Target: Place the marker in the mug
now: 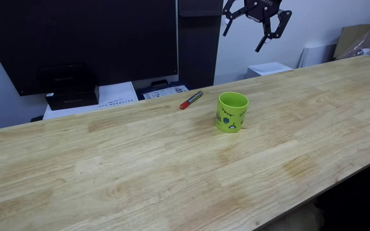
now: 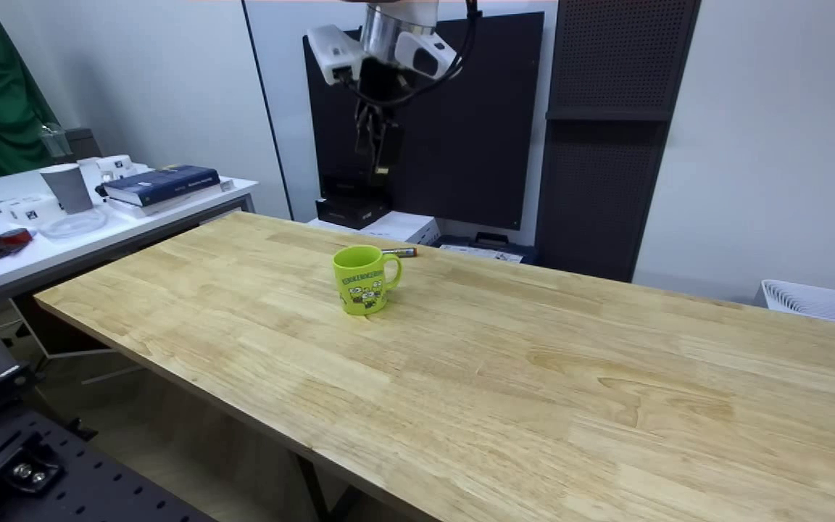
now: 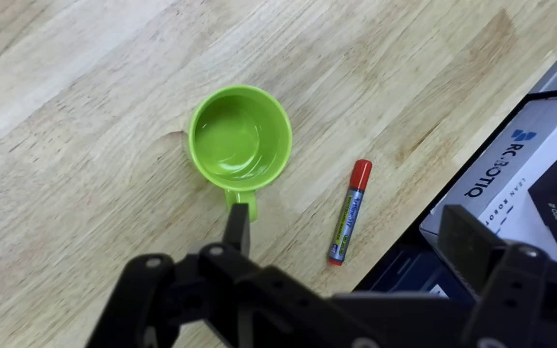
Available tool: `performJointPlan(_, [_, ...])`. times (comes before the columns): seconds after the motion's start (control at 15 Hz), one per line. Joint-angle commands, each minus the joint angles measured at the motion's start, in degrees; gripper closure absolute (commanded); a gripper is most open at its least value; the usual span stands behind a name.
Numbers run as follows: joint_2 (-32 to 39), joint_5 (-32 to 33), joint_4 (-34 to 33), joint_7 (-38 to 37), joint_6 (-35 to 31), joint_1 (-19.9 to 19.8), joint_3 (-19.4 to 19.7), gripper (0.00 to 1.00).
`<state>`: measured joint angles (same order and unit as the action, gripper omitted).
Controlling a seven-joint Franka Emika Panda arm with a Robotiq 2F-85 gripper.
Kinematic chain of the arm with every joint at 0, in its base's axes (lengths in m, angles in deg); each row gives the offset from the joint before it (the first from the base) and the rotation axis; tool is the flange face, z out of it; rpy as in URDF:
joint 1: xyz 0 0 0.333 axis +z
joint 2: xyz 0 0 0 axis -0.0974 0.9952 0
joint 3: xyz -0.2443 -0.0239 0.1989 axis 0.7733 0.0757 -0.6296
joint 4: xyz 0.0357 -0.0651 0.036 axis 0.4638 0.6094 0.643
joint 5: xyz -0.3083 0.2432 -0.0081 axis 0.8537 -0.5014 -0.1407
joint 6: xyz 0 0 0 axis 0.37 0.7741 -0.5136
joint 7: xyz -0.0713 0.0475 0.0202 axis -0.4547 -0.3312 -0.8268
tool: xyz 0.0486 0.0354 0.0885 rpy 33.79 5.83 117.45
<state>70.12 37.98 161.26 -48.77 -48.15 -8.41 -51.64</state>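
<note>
Wrist view shows us the lime-green mug [image 3: 240, 137] leftmost, upright on the worktop [image 3: 90, 193], its handle [image 3: 243, 197] pointing toward the bottom of that view. In an exterior view the pincer [image 1: 241, 42] hangs high, its fingers [image 1: 261, 44] spread wide with nothing held. As it is lined up here, we think a straight descent could bring a finger onto the handle, shoving or tipping the mug. Next to the right, the marker [image 3: 348, 212] lies flat on the worktop, apart from the mug and near the edge; a sideways nudge could roll its round barrel off toward the Robotiq box [image 3: 496, 169] beyond. Gripped off-centre, it might swivel and catch the mug's rim. We read its long axis as mostly up and down in the wrist view, leaning right at the top: the red cap [image 3: 360, 174] points up and slightly right, the other end down and slightly left.
</note>
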Motion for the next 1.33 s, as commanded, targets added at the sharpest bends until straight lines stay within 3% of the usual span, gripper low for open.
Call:
performJointPlan(0.0, [0.24,0.35,-0.2,-0.27,0.04,-0.79,-0.91,0.0])
performJointPlan(0.07, [0.35,0.31,-0.23,-0.27,0.05,-0.73,-1.08,0.0])
performJointPlan(0.2, [2.9,4.61,-1.51,-8.65,-3.29,0.96,0.99,0.0])
performJointPlan(0.53, [14.25,15.58,-12.83,-23.14,-11.23,2.66,5.87,0.0])
performJointPlan(0.8, [25.33,22.4,-25.81,-35.39,-7.94,5.21,9.64,0.0])
performJointPlan(1.07, [33.95,24.03,-37.44,-35.8,0.96,4.99,6.12,0.0])
performJointPlan(1.13, [29.01,23.52,-29.38,-34.21,-3.46,4.41,6.51,0.0])
performJointPlan(1.27, [32.26,23.55,-33.51,-34.26,-1.65,4.95,5.63,0.0])
